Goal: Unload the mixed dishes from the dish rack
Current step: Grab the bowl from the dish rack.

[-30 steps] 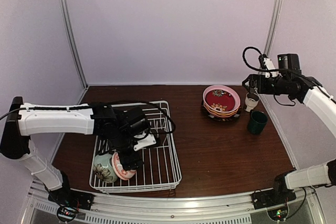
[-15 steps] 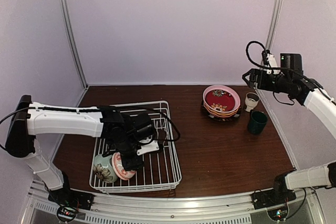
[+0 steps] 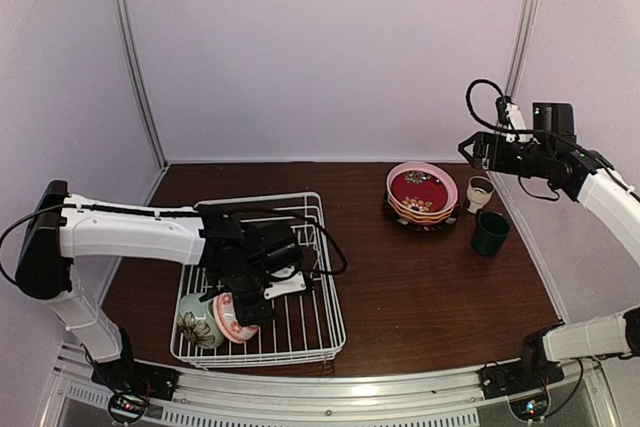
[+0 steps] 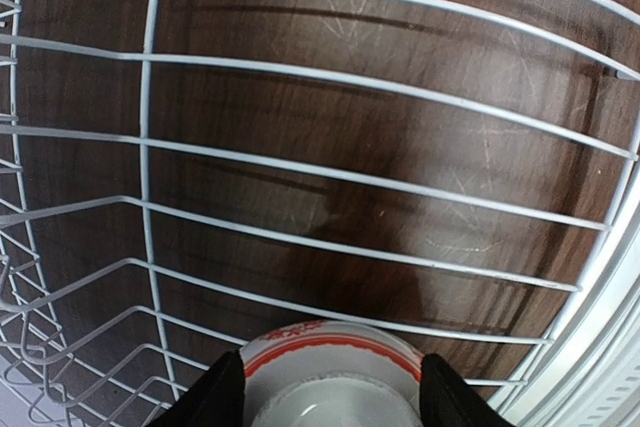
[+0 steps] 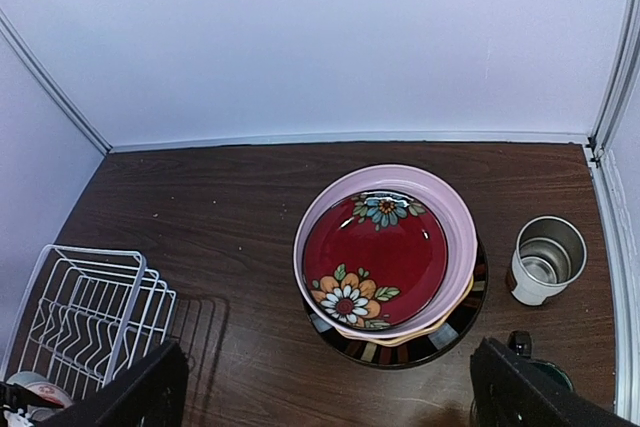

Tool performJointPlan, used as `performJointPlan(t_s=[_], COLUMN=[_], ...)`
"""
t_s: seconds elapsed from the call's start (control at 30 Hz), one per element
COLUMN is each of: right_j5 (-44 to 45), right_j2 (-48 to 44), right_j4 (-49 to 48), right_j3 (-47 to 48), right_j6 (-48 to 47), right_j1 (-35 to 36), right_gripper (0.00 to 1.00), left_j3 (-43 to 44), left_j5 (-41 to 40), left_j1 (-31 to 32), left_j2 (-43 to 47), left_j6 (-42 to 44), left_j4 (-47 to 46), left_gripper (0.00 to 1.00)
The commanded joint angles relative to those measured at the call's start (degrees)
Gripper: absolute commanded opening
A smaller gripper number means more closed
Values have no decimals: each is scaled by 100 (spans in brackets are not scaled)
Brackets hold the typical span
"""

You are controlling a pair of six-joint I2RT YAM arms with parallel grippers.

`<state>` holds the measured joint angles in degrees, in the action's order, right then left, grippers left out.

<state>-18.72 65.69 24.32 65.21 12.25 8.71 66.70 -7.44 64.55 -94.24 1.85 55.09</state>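
You have the dish rack [image 3: 300, 292] at the lower left of the top view, sitting on the desk [image 3: 420, 287]. In its near left corner a pale-green floral bowl [image 3: 197, 322] rests beside a pink-white bowl [image 3: 230, 319]. Your left end effector [image 3: 247, 304] is down inside the rack. In the left wrist view its fingers [image 4: 222, 399] are spread to either side of the pink-white bowl, close against it. You cannot tell whether they pinch it. At center right a stack of plates [image 3: 422, 194] stands on the desk, with a small white cup [image 3: 480, 192] just beside it and a teal mug [image 3: 490, 233] near both. Your right end effector [image 3: 476, 155] hangs above the cup at the upper right, fingers wide apart and holding nothing.
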Motion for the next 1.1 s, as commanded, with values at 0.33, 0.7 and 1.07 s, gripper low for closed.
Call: performJointPlan(t_s=[0.33, 0.7, 1.07], right_j5=[-236, -442, -1196], right_j2=[85, 117, -86], right_j4=[65, -297, -1528], right_j3=[90, -184, -975], right_j6=[30, 360, 1444], right_j1=[27, 26, 32], right_gripper=[100, 100, 100], left_j3=[194, 659, 1065], left_j5=[-244, -283, 182], left_j1=[66, 53, -313], left_j2=[-180, 49, 804], left_j6=[43, 65, -51], left_j4=[263, 203, -923], left_gripper=[40, 30, 27])
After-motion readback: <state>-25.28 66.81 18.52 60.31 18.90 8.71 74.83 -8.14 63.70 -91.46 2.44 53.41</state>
